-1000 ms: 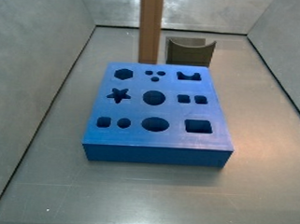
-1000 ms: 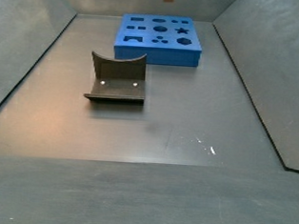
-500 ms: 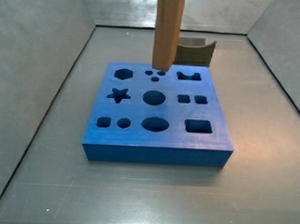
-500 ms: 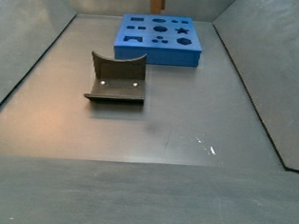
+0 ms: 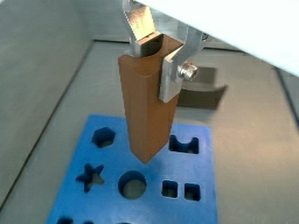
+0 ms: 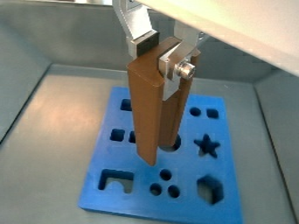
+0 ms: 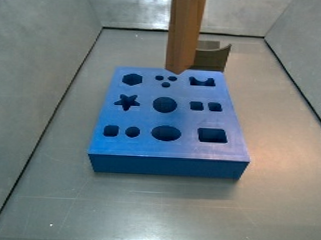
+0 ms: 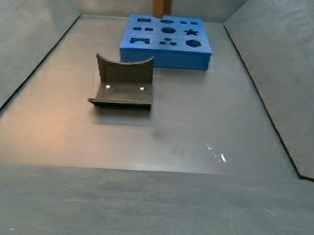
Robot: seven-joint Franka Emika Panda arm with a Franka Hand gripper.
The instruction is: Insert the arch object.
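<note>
End effector clamped around brown post

The hand hangs upright, fingers clamped on a brown post.

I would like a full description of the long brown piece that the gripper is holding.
The brown post is a long, square-section bar, light brown and matt like wood, narrowing towards its lower tip. It hangs nearly upright, its top clamped between the silver fingers of the gripper. Its lower end sits over the blue board, by the round hole; contact with the board cannot be judged. Nothing else touches it.
</note>
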